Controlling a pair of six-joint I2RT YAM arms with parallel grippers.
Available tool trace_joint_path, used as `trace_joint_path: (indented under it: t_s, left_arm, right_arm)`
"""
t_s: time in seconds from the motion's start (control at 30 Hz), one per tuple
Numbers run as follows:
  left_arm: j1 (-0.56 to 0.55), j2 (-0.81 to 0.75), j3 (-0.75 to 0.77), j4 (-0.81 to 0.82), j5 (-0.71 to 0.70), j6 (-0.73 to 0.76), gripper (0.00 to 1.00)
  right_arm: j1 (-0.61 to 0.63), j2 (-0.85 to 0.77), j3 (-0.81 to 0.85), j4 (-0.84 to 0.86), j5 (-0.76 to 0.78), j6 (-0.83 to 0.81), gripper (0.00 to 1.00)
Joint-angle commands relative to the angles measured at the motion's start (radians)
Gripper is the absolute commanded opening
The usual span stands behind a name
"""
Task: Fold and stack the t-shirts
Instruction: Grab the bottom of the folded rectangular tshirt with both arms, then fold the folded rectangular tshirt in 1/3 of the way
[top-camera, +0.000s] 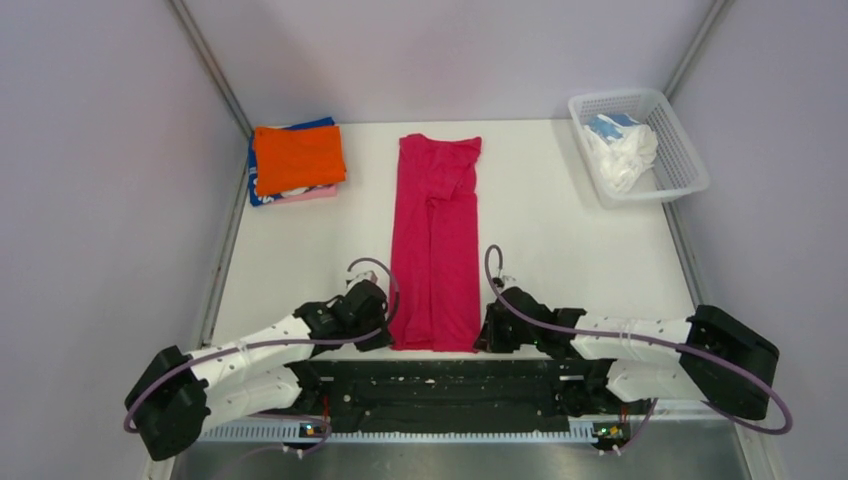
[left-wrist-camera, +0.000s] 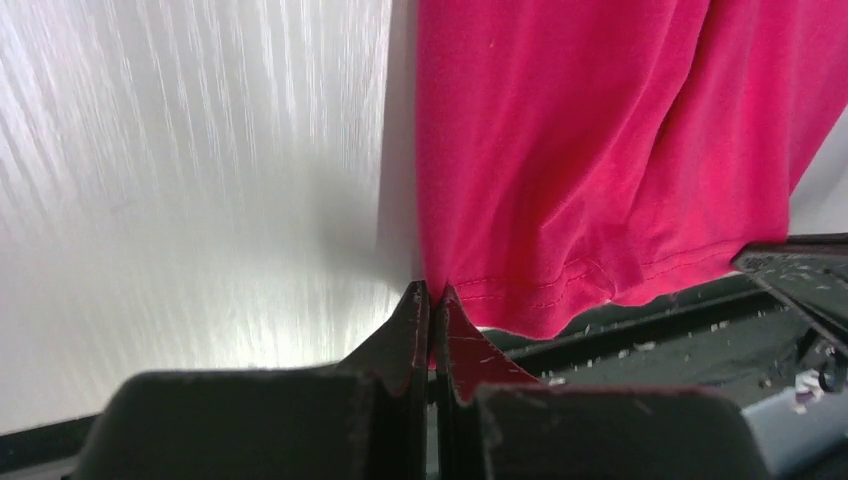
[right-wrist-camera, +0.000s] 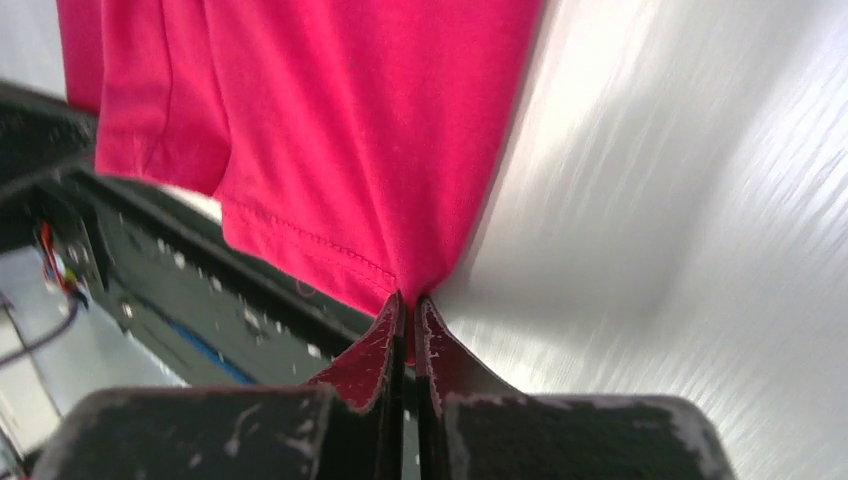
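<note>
Crimson shirt (top-camera: 436, 245) flat on table (top-camera: 560, 240), already narrowed to a long strip; long axis runs from near edge straight away toward far wall, collar end far, hem end near.

Left gripper (left-wrist-camera: 432, 295) at hem's left corner; jaws pressed together, cloth corner caught at the very tips. Right gripper (right-wrist-camera: 408, 300) at hem's right corner; jaws likewise closed, red cloth showing in the slit between them. Both bites shallow, right at the stitched hem.

Strip lies dead between the two arms; neither nearer than the other, each owns its own corner. All the cloth stretches away from the tips, nothing behind them but the arms' base rail.

Judgement: next fold goes along the long axis, hem lifted and carried forward to meet collar end; both arms need to travel level or the strip skews.

Stack (top-camera: 298, 160), orange on top, far left, well apart from the strip. Basket (top-camera: 680, 165) far right, white shirt (top-camera: 622, 150) bundled inside.
</note>
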Motion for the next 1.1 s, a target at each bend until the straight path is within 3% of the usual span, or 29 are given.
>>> trace_joint_path:
  t_s: [0.0,0.13,0.3,0.4,0.53,0.63,0.8,1.07]
  left_arm:
    - [-0.005,-0.101,-0.034,-0.089,0.091,-0.037,0.00]
    - [-0.019,-0.184,-0.042,-0.090,0.174,-0.071,0.00]
    - [-0.018,-0.212,0.036,-0.091,0.108,-0.046,0.00]
    - [-0.012,-0.165,0.092,-0.012,0.056,-0.009,0.00]
    - [0.038,-0.049,0.223,-0.058,-0.062,0.051,0.00]
    - [0.081,0.038,0.300,-0.007,-0.137,0.098,0.00]
    - [0.233,0.226,0.428,0.109,-0.087,0.189,0.00]
    - [0.355,0.494,0.654,0.110,-0.053,0.325,0.00]
  right_arm:
    - [0.094,-0.119,-0.040,-0.099,-0.040,0.016,0.00]
    - [0.105,-0.248,-0.109,-0.022,-0.088,0.070,0.00]
    - [0.103,-0.325,-0.050,-0.074,-0.004,0.035,0.00]
    - [0.077,-0.315,-0.007,-0.065,0.016,-0.019,0.00]
    - [-0.064,-0.279,0.033,-0.001,-0.021,-0.079,0.00]
    - [-0.171,-0.208,0.080,0.086,-0.051,-0.178,0.00]
    - [-0.317,-0.014,0.195,0.188,-0.102,-0.287,0.00]
    - [-0.433,0.254,0.409,0.221,-0.119,-0.361,0.00]
